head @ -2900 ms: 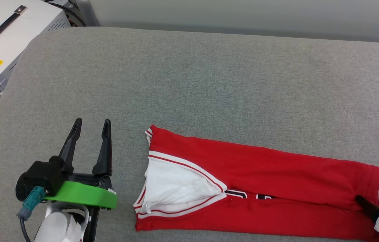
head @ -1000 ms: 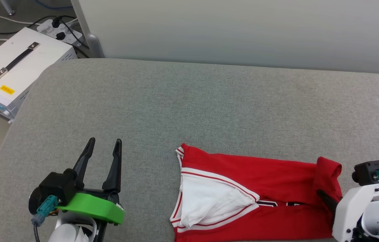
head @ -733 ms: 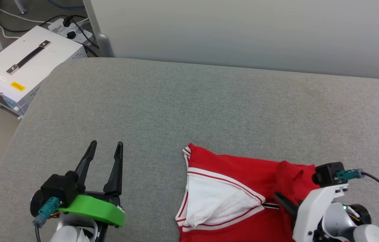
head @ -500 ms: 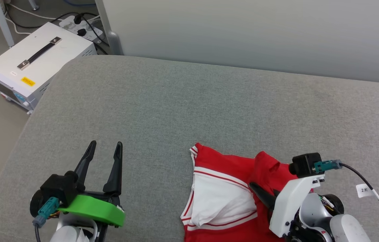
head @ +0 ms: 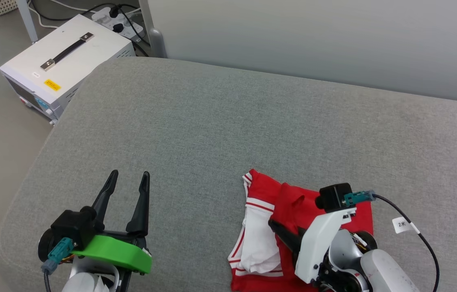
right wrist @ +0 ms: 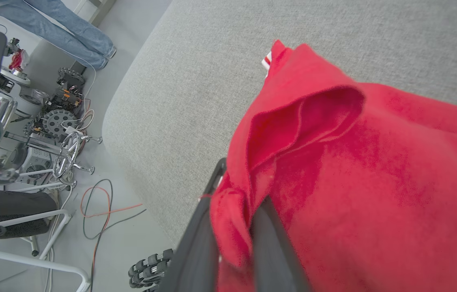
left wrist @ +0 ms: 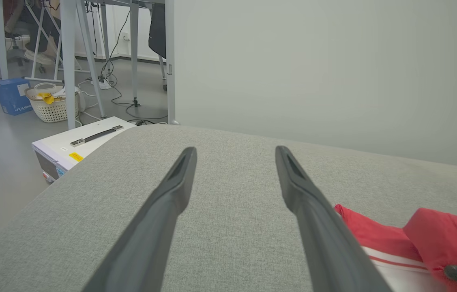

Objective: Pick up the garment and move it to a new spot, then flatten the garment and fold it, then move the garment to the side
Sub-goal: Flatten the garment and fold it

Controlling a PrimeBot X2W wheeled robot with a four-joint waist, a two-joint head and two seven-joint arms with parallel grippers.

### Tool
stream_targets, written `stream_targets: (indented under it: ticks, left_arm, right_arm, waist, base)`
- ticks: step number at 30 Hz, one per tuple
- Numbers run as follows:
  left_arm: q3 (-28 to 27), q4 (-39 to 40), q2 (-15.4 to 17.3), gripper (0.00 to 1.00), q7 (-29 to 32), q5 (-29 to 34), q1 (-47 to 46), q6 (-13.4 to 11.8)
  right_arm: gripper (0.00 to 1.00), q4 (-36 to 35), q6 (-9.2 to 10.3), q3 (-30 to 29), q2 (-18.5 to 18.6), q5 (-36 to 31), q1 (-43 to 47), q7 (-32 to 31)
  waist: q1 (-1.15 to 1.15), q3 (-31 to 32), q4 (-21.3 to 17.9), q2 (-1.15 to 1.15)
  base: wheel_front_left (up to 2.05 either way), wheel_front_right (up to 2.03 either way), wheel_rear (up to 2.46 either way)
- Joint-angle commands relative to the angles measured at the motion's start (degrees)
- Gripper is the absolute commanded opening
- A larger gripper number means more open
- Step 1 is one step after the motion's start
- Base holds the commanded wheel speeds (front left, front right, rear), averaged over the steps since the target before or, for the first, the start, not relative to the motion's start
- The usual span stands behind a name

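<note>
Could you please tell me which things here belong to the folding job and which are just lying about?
Job: garment, pinched in the shut right gripper; open left gripper; grey cushion beneath.
Lying about: white box with handle; power strip; basket.

Left end effector (head: 130, 173) green-collared, dark fingers (head: 141, 202); right end effector (head: 273, 224) white-bracketed (tagged black cable (head: 383, 200)).

Lower right of the frame, the right gripper (head: 277, 227) lies across the doubled-over red garment (head: 293, 200) — seemingly pinching a fold. Lower left, the left gripper (head: 129, 173) has its fingers spread wide over the grey cushion (head: 212, 121).
</note>
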State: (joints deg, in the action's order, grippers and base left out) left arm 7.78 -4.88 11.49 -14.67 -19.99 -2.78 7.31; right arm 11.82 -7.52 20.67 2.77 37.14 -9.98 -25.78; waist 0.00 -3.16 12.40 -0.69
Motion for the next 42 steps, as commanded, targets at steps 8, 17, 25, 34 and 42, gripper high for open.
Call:
stream_targets:
  ticks: [8, 17, 25, 34, 42]
  left_arm:
    - [-0.07, -0.28, -0.22, 1.00, -0.33, 0.00, -0.27, 0.18]
    - [-0.20, -0.08, -0.60, 1.00, -0.33, 0.18, 0.29, 0.18]
    - [-0.06, 0.65, -1.00, 1.00, -0.33, 0.26, 0.52, 0.18]
    - [-0.34, 1.84, -1.64, 1.00, -0.33, 0.57, 1.28, 0.18]
    - [-0.54, 3.35, -2.24, 1.00, -0.33, 1.07, 1.79, 0.18]
  right_arm:
    - [1.00, 1.30, 0.03, 6.57, 0.11, 5.31, -3.46, 4.47]
    - [1.00, -0.82, 0.03, 7.19, 0.40, 1.42, -6.47, 7.52]
    - [1.00, -3.87, 0.03, 7.10, 11.67, -14.21, -11.46, 16.10]
    - [1.00, -6.15, 0.03, -6.39, 18.43, -23.46, -8.20, 27.19]
    - [1.00, -12.22, 0.03, -19.54, 15.18, -28.27, 1.23, 32.73]
  waist:
    - [0.00, -0.13, 0.18, 0.69]
    - [0.00, 0.86, -1.40, 0.69]
    - [0.00, 1.38, -3.33, 0.69]
    - [0.00, 1.76, -6.10, 0.69]
    - [0.00, 1.24, -7.77, 0.69]
  base:
    - [0.00, 0.00, 0.00]
    - [0.00, 0.00, 0.00]
    - [0.00, 0.00, 0.00]
    - [0.00, 0.00, 0.00]
    - [0.00, 0.00, 0.00]
